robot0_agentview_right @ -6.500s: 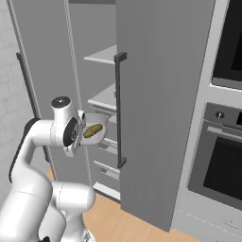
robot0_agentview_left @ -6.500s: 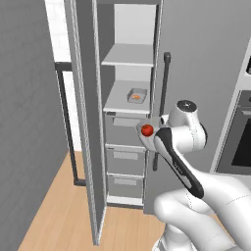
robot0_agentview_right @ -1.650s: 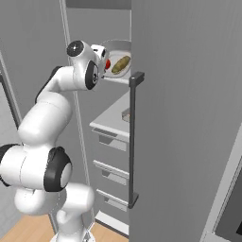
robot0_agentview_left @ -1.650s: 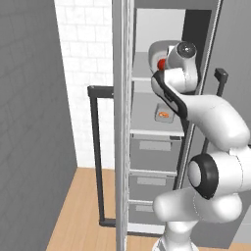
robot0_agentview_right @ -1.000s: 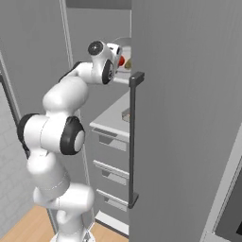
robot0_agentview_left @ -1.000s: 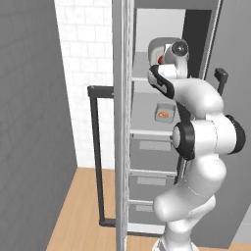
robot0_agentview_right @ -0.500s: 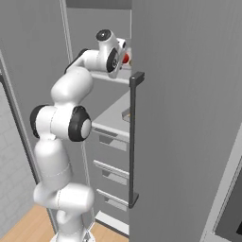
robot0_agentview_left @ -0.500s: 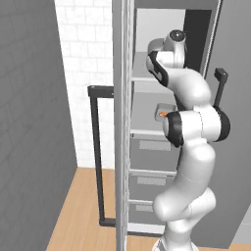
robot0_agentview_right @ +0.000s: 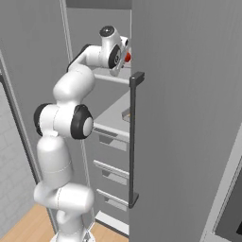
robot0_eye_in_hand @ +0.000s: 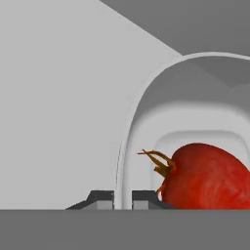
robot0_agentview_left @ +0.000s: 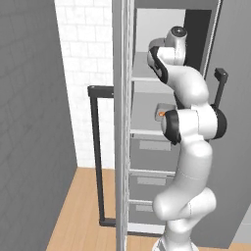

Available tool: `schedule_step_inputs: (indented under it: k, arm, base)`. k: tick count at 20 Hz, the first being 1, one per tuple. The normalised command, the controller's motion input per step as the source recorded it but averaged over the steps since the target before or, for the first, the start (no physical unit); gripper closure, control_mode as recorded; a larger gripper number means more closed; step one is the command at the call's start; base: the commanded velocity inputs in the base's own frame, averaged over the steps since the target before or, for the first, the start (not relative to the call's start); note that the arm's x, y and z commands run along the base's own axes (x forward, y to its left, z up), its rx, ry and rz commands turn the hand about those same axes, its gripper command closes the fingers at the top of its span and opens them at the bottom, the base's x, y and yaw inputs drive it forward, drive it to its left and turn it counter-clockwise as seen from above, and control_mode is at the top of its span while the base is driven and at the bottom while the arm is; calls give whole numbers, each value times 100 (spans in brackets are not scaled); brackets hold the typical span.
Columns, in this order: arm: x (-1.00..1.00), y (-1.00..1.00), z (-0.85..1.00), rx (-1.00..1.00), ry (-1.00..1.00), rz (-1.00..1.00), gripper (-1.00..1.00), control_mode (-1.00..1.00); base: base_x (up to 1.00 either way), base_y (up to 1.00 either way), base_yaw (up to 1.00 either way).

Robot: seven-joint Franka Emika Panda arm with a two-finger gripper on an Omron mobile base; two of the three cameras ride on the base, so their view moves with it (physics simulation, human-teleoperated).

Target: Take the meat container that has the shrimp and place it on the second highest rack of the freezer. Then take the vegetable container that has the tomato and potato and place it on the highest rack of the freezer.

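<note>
- The gripper [robot0_eye_in_hand: 123, 197] is closed on the rim of the vegetable container [robot0_eye_in_hand: 146, 127].
- The tomato [robot0_eye_in_hand: 205, 178] lies inside it.
- The container is at the highest rack [robot0_agentview_left: 143, 74] of the freezer [robot0_agentview_left: 122, 122].

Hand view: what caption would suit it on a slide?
The hand pinches the vegetable container by its rim, the tomato inside.

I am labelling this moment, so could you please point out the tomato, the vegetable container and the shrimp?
tomato [robot0_eye_in_hand: 205, 178], hand view, middle of its red skin.
vegetable container [robot0_eye_in_hand: 128, 146], hand view, its raised left rim.
shrimp [robot0_agentview_left: 161, 113], left base view, its orange body.
</note>
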Motion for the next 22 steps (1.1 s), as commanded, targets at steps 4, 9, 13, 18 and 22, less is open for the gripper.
schedule_step_inputs:
  k: [4, 9, 13, 18, 22]
  arm:
    - [0, 0, 0, 0, 0, 0, -100, -100]
    - [0, 0, 0, 0, 0, 0, -100, -100]
    - [-37, 0, -7, 0, -16, -6, -100, -100]
    - [-98, 9, -26, 0, -48, -6, -100, -100]
    - [-89, 39, 4, -2, -63, -4, -100, -100]
  base:
    - [0, 0, 0]
    - [0, 0, 0]
    - [0, 0, 0]
    - [0, 0, 0]
    - [0, 0, 0]
